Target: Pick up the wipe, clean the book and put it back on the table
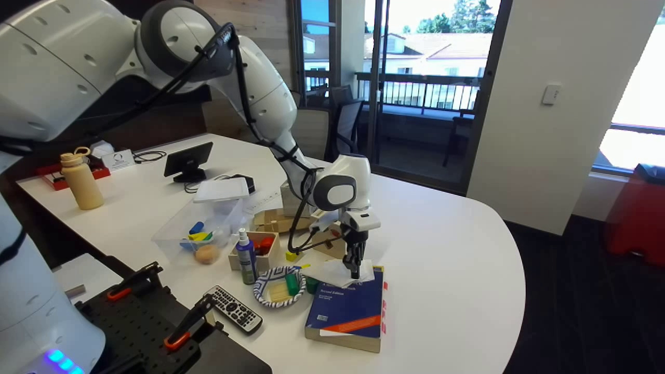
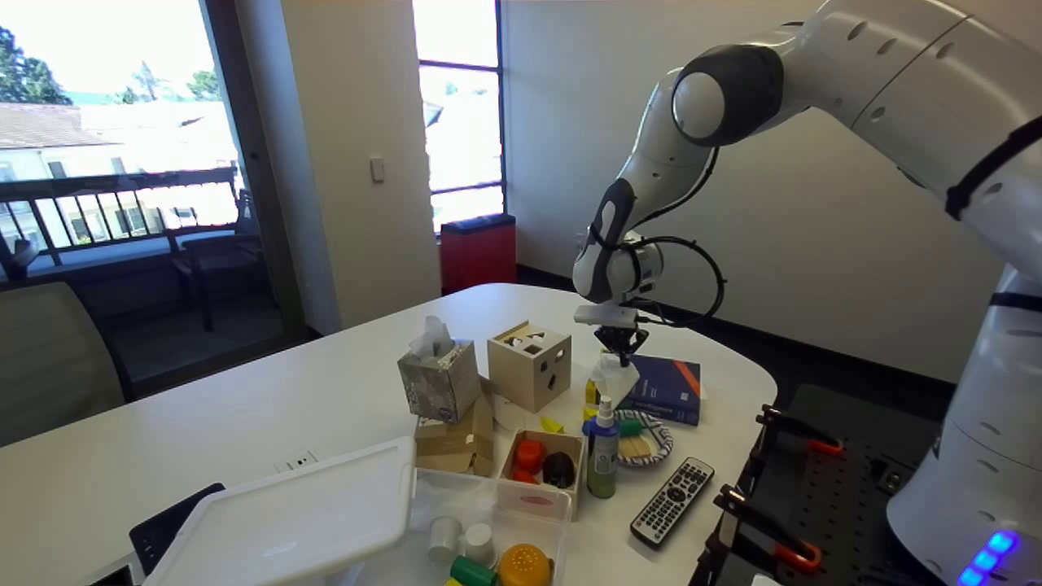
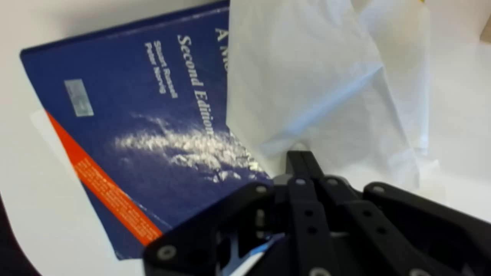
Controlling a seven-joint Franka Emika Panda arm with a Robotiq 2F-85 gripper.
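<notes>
- Gripper [image 3: 300, 157] with fingers pressed together, wipe [image 3: 307, 88] pinched at the tips.
- Wipe draped across one end of the book [image 1: 344, 305], hiding part of the title and hanging past an edge.
- Book lying flat, cover up, on the white table [image 1: 447, 280].
- In both exterior views, patterned bowl [image 1: 265, 299] between book and spray bottle [image 2: 602, 460], remote control [image 1: 234, 309] near the bowl.

The blue paperback book [image 3: 130, 115] reads "Second Edition", "Stuart Russell", "Peter Norvig"; in an exterior view its cover [image 2: 666, 386] shows "Intelligence".
</notes>
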